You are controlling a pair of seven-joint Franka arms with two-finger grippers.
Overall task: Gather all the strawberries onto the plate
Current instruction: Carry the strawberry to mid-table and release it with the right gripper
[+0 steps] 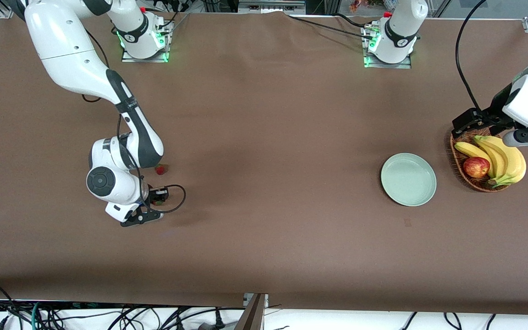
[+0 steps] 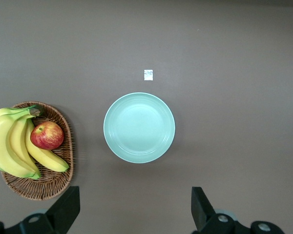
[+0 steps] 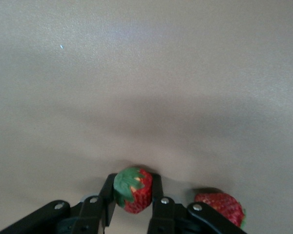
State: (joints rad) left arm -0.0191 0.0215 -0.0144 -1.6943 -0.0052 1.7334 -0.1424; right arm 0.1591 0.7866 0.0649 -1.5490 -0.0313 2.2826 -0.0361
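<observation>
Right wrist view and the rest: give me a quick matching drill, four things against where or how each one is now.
Things:
1. strawberry
2. plate
3. apple
4. left pincer

States:
A. in the wicker basket beside the bananas
B. open, above the table near the basket
C. between the closing right pincer fingers
D. holds nothing yet

Pairs: 1-C, 2-D, 3-A, 4-B
</observation>
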